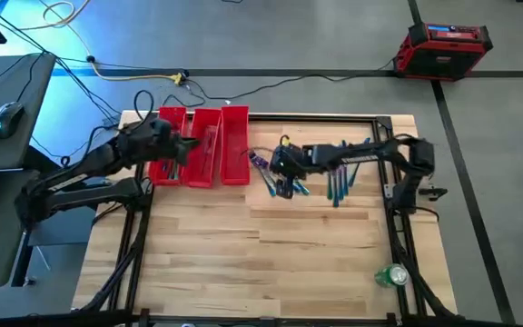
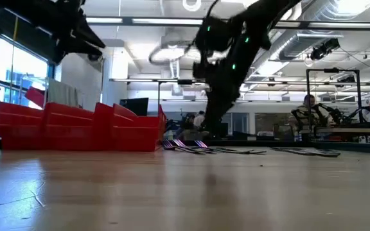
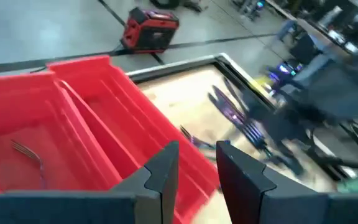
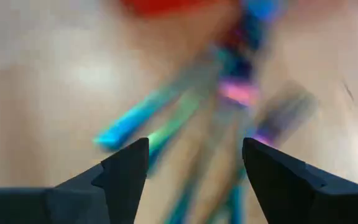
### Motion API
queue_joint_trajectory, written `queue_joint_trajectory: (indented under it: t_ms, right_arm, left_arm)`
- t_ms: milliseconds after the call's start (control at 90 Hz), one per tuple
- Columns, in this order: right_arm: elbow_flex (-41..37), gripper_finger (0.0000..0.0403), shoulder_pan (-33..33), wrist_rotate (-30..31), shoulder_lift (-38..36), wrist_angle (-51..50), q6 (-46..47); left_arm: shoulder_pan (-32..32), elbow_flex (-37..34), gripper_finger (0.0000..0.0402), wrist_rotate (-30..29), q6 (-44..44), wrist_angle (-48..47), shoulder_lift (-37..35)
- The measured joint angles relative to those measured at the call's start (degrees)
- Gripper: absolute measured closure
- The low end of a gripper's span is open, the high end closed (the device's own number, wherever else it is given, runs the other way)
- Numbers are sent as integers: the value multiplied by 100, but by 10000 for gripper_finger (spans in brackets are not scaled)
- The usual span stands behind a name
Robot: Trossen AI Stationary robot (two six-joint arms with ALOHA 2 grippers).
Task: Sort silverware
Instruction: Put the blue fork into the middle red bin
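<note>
The silverware lies in a loose, iridescent blue-purple heap (image 1: 284,177) on the wooden table right of the red three-compartment tray (image 1: 198,145), with more pieces farther right (image 1: 339,177). The low view shows them flat on the table (image 2: 191,145). One fork (image 3: 27,151) lies inside a tray compartment (image 3: 36,143). My right gripper (image 4: 194,168) hovers open just over the heap, with blurred pieces (image 4: 185,118) below its fingers. My left gripper (image 3: 194,171) hangs over the tray's left and middle parts, open by a narrow gap, with nothing between its fingers.
A green can-like object (image 1: 391,274) lies near the table's front right. A red box (image 1: 443,45) and cables (image 1: 134,73) are on the floor beyond the far edge. The near half of the table (image 1: 261,254) is bare wood.
</note>
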Motion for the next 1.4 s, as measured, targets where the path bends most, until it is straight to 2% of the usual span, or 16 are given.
queue_joint_trajectory:
  t_ms: [156, 333, 711, 900, 1111, 1400]
  right_arm:
    - [0, 176, -378, 241, 89, -442, 562]
    - [0, 186, -313, -29, 96, -863, 648]
    - [20, 229, -95, 148, 600, -878, 1061]
    - [31, 278, -86, 179, 743, -869, 1300]
    - [21, 389, -87, 201, 739, -873, 1404]
    - [-2, 402, -106, 388, 387, -994, 1758]
  left_arm:
    - [-486, -2, 312, -474, 52, -128, 99]
    - [-785, -4, 312, -971, 280, -42, 295]
    - [-815, -7, 312, -1032, 467, -28, 504]
    - [-813, -7, 312, -1032, 467, -26, 508]
    - [-813, -9, 312, -1035, 470, -21, 508]
    - [-813, -9, 312, -1035, 468, -34, 508]
